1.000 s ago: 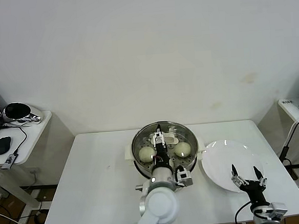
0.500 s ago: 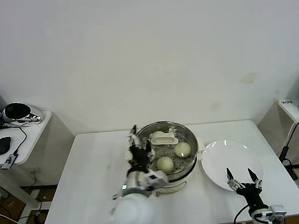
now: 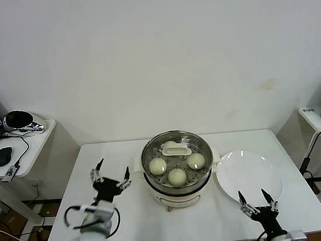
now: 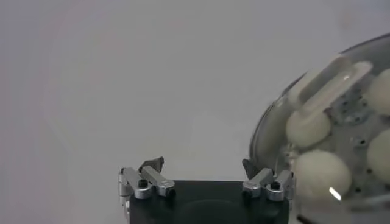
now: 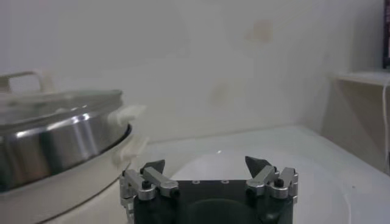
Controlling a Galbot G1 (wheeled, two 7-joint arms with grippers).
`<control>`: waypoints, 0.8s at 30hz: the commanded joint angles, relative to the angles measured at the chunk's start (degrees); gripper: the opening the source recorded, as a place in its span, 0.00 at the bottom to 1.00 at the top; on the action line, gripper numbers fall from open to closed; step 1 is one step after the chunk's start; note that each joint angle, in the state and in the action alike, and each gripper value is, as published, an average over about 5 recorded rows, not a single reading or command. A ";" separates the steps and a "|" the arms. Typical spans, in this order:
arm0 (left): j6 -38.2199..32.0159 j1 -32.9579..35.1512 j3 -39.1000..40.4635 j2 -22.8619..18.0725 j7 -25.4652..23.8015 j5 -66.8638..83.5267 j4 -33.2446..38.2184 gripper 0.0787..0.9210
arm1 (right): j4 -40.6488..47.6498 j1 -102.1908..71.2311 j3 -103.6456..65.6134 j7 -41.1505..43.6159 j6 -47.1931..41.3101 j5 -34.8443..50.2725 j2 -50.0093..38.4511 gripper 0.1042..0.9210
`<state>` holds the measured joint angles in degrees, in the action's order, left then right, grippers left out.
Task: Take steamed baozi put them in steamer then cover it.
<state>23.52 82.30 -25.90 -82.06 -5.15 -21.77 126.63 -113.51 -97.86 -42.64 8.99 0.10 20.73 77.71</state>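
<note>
The steamer (image 3: 179, 192) stands mid-table with the glass cover (image 3: 202, 148) on it, cream handle (image 3: 175, 148) toward the back. Through the glass I see three baozi (image 3: 157, 165) (image 3: 177, 176) (image 3: 195, 160); a fourth is hidden in the head view. My left gripper (image 3: 110, 176) is open and empty over the table, left of the steamer. My right gripper (image 3: 257, 201) is open and empty at the front edge of the white plate (image 3: 247, 172). The left wrist view shows the gripper (image 4: 204, 170), the cover handle (image 4: 329, 82) and baozi (image 4: 308, 126). The right wrist view shows the gripper (image 5: 207, 164) and the covered steamer (image 5: 55, 143).
A small side table (image 3: 25, 155) with a mouse (image 3: 2, 156) and a dark round object (image 3: 18, 118) stands at the far left. A shelf (image 3: 317, 118) with a hanging cable stands at the right. Bare white tabletop (image 3: 123, 211) lies in front of the steamer.
My left gripper has pulled away from over the steamer and moved left to the bare table. My right gripper has drifted slightly toward the table's front edge.
</note>
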 commanded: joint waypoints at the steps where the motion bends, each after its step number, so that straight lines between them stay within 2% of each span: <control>1: -16.41 18.75 -11.19 -2.74 3.00 16.08 -0.96 0.88 | -4.82 -6.46 0.03 0.57 0.03 -5.52 -1.61 0.88; 9: -11.70 21.35 -10.08 -3.61 3.68 17.02 0.08 0.88 | -7.38 -6.79 1.37 -0.33 -4.91 -4.82 -1.68 0.88; 20: -11.18 22.93 -9.25 -3.26 3.40 15.93 1.42 0.88 | -8.15 -7.29 1.41 0.40 -4.46 -6.17 -0.77 0.88; 24: -11.76 23.05 -8.92 -3.35 3.61 15.94 1.50 0.88 | -6.33 -6.93 0.83 0.33 -1.55 -8.12 -0.26 0.88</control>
<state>12.74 102.71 -33.98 -84.96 -2.09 -7.40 127.83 -120.61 -104.35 -41.47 9.34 -3.46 15.26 77.15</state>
